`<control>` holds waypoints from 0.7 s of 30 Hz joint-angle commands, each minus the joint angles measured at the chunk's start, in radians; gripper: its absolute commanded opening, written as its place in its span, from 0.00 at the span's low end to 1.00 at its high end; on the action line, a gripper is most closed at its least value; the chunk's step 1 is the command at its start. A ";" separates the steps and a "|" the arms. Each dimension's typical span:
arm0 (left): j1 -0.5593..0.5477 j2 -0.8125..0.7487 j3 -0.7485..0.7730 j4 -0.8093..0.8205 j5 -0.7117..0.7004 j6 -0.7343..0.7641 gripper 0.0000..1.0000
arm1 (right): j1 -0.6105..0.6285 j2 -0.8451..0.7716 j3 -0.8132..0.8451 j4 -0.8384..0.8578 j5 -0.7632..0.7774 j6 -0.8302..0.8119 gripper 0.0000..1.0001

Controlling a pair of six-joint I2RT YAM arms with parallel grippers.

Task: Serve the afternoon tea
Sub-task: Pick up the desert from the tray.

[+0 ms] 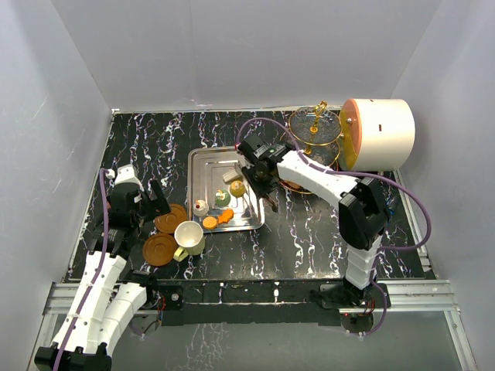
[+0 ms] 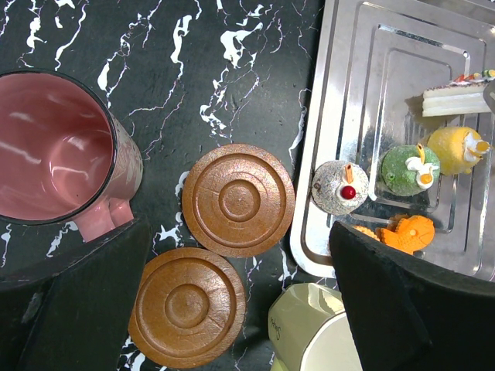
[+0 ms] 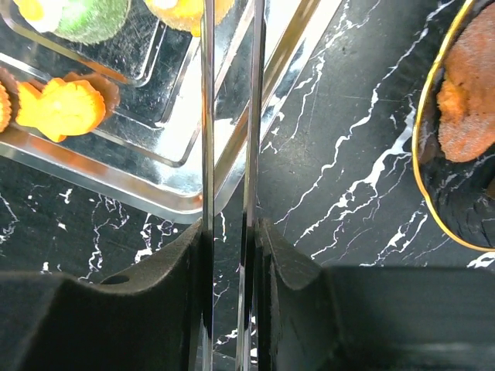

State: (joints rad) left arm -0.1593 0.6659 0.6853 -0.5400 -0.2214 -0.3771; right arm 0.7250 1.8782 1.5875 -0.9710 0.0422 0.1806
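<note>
- Cakes, six of them, sit on the steel tray (image 2: pixel 363 62) at the right of the left wrist view: white slice (image 2: pixel 456 99), yellow cake (image 2: pixel 456 149), green cake (image 2: pixel 408 170), cherry-topped round cake (image 2: pixel 341 188), two orange cakes (image 2: pixel 414 230).
- Soft, light and crumbly by the look; I'd pinch low on the sides, gently, sparing the toppings.
- Right fingers (image 3: pixel 178 263) are clamped on thin steel tongs (image 3: pixel 207 116) over the tray's corner; the blade tips run off the top of frame.
- One orange-brown cake (image 3: pixel 468 100) lies on the gold-rimmed glass stand (image 3: pixel 452 201), right edge of the right wrist view.
- Left fingers (image 2: pixel 85 301) spread wide, empty, above two brown saucers (image 2: pixel 238 199); pink cup (image 2: pixel 54 147) upper left, cream cup (image 2: pixel 317 340) at the bottom.
</note>
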 commanded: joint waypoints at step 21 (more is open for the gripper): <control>-0.002 -0.005 0.021 -0.005 0.001 0.007 0.99 | 0.004 -0.595 -0.219 0.118 0.208 0.193 0.18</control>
State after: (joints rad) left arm -0.1593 0.6659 0.6853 -0.5400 -0.2211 -0.3767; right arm 0.7265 1.4204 1.3872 -0.8841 0.1562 0.3130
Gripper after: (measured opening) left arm 0.986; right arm 0.238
